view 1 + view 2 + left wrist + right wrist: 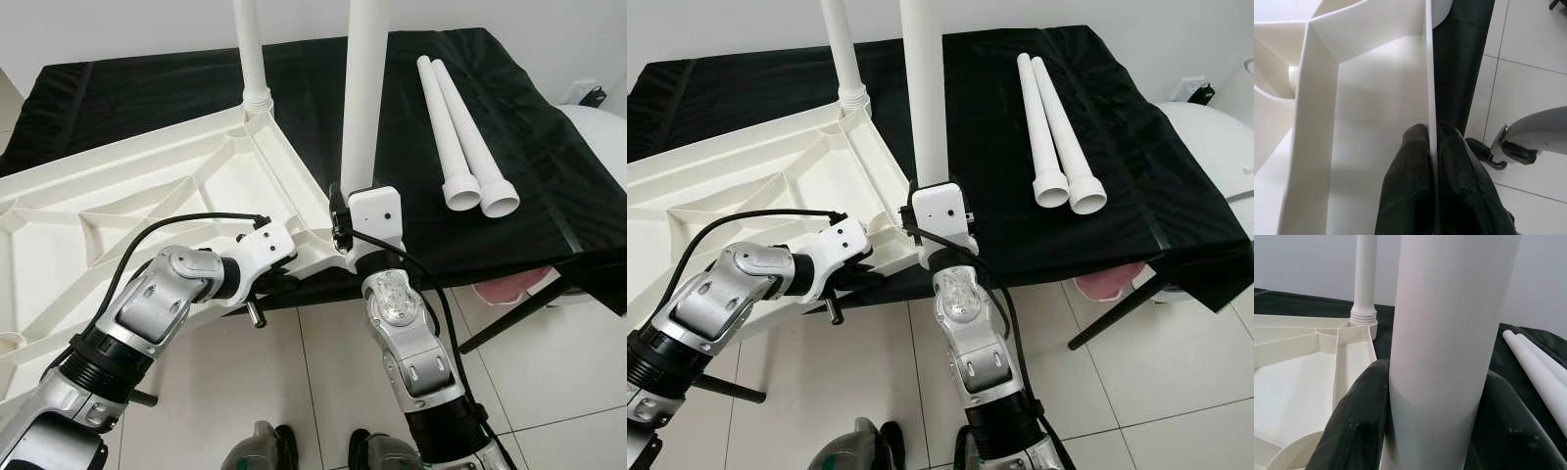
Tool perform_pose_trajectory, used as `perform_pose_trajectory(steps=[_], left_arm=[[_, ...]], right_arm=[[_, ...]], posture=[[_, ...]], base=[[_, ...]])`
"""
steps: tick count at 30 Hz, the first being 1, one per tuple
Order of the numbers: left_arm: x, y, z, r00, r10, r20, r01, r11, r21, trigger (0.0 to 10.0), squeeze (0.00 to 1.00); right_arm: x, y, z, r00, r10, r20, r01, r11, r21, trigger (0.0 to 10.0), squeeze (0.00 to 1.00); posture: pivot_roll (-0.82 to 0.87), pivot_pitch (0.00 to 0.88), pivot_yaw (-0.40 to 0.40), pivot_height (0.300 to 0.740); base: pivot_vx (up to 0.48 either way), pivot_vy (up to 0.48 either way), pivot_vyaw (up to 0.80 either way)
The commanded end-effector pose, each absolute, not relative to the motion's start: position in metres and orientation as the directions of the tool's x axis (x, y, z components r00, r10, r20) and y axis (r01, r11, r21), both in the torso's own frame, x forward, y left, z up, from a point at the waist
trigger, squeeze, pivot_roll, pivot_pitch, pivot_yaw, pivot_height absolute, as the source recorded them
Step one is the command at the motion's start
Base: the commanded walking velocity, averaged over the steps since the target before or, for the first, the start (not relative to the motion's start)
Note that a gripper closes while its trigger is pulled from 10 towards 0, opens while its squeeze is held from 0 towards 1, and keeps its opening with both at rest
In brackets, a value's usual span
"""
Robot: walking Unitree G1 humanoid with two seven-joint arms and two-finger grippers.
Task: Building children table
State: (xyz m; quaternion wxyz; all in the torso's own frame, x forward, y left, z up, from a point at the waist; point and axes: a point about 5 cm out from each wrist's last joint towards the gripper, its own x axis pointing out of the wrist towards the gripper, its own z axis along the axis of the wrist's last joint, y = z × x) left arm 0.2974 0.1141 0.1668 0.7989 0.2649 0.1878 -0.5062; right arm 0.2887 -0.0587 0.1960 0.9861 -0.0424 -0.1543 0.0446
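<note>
Nearest the robot, two silver arms are reaching over the tiled floor (pixel 323 372) toward the edge of a surface draped in black cloth (pixel 147 88). The left tool (pixel 1434 161) is pinching the thin outer wall of the upturned white tabletop (pixel 118 196), one black finger pressing on each side of that rim. The right tool (pixel 1435 396) is closing its two fingers around an upright white leg (pixel 362 98), holding it vertical at the near corner of the tabletop, where the rim is meeting the cloth's edge.

There are four white legs in all. One is standing in the right tool's grip. A second leg (pixel 249 49) is standing upright farther back, seated in the ribbed socket at the tabletop's far corner. Two loose legs (pixel 460 127) are lying side by side on the black cloth to the right, touching along their length, flared open ends pointing toward the robot.

The tabletop is lying underside up, its ribbed compartments holding nothing. Beyond the surface a pale wall is running across.
</note>
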Motion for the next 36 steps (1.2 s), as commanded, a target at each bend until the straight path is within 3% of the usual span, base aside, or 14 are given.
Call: perform_pose_trajectory(steps=[1,22,31,36], left_arm=[[0.294,0.121,0.156,0.377,-0.69,-0.618,0.923,0.332,0.194,10.0,0.0],[0.294,0.121,0.157,0.376,-0.69,-0.618,0.924,0.326,0.198,10.0,0.0],[0.294,0.121,0.158,0.375,-0.69,-0.619,0.925,0.321,0.203,10.0,0.0],[0.294,0.121,0.158,0.375,-0.69,-0.619,0.925,0.322,0.201,10.0,0.0]], right_arm=[[0.287,-0.089,0.16,0.982,-0.093,0.161,0.112,0.987,-0.112,10.0,0.0],[0.277,-0.103,0.146,0.983,-0.09,0.162,0.104,0.992,-0.075,10.0,0.0],[0.284,-0.106,0.15,0.975,0.091,0.202,-0.095,0.995,0.011,10.0,0.0],[0.288,-0.108,0.151,0.96,0.195,0.2,-0.196,0.98,-0.016,10.0,0.0]], posture=[[-0.07,0.179,0.038,0.74],[-0.08,0.169,0.044,0.74],[-0.08,0.172,0.048,0.74],[-0.08,0.179,0.048,0.74]], base=[[0.0,0.0,0.0],[0.0,0.0,0.0],[0.0,0.0,0.0],[0.0,0.0,0.0]])
